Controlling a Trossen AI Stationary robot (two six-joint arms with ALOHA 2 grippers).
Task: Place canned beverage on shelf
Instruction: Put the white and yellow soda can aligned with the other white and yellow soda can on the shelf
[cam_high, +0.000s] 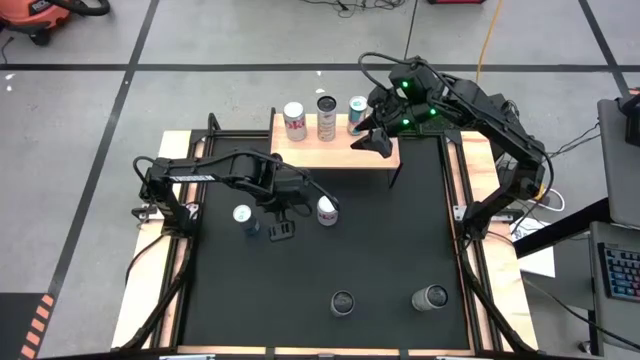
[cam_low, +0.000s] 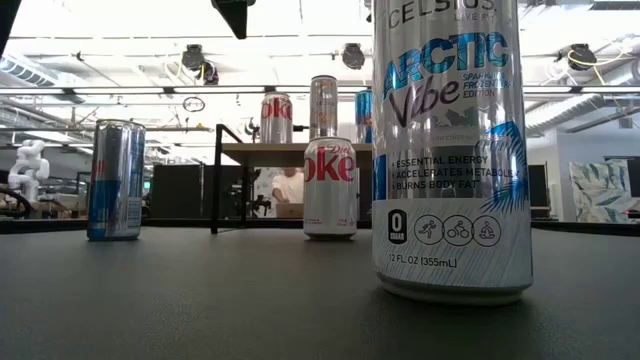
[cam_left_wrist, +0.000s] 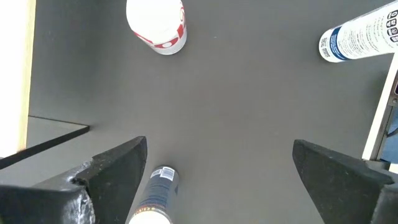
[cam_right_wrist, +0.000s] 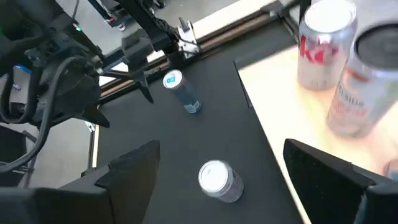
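Note:
The shelf (cam_high: 335, 152), a low table of light wood, stands at the mat's far edge and carries three upright cans: a Diet Coke (cam_high: 294, 121), a tall slim can (cam_high: 326, 117) and a blue-green can (cam_high: 357, 114). My right gripper (cam_high: 375, 140) hovers open and empty over the shelf's right part, beside the blue-green can (cam_right_wrist: 221, 149). My left gripper (cam_high: 288, 213) is open and empty above the mat (cam_left_wrist: 219, 144), between a blue can (cam_high: 243, 216) and a second Diet Coke can (cam_high: 326, 210). Both cans stand upright on the mat.
Two more cans stand near the mat's front edge: a dark-topped one (cam_high: 342, 303) and a white Celsius can (cam_high: 430, 297), which looms close in the low view (cam_low: 450, 150). Wooden borders and black rails frame the mat (cam_high: 400, 250).

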